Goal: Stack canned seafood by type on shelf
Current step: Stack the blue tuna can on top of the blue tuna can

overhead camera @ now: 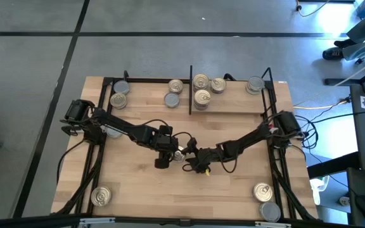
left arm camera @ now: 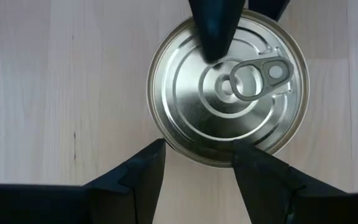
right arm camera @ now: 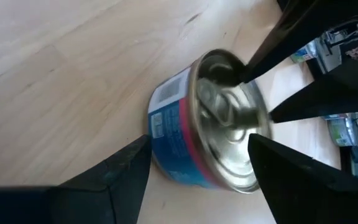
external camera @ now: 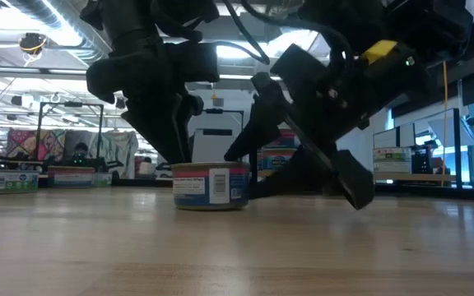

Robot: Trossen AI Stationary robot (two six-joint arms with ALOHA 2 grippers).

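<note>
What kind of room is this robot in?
Probably a big robot lab or workshop: bare ceiling pipes, cluttered benches behind, and loose cables on the grey floor beside the wooden table.

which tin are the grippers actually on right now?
The pull-tab tin at mid-table, with the blue-and-red label. It sits alone between the left gripper and right gripper; the other tins are on the shelf, along the table's back and left side, or at its near corners.

Open industrial lab or workshop, shown by exposed ceiling ducts (external camera: 31, 16), taped grey floor (overhead camera: 30, 57), cluttered workbenches (external camera: 23, 177)
</note>
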